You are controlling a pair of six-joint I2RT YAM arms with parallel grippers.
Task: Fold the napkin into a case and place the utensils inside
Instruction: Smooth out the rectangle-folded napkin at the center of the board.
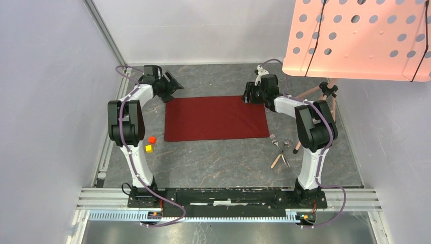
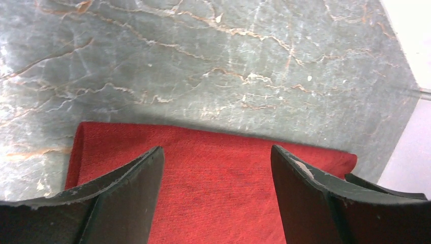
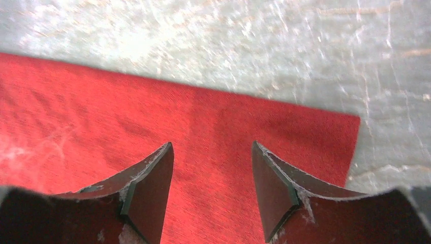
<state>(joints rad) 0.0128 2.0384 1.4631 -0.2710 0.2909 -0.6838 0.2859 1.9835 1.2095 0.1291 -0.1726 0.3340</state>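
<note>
Maroon napkin [image 1: 216, 118] flat on table [image 1: 218, 162]; left tool [image 2: 216, 152] wide open and right tool [image 3: 211, 147] part open, empty, above far corners.

The left arm [image 1: 138, 163] and right arm [image 1: 308, 170] show white links, black joints, purple cables [image 1: 344, 201].

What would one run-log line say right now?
napkin flat | left hand open, at far-left corner | right hand part open, at far-right corner | utensils right of napkin
</note>
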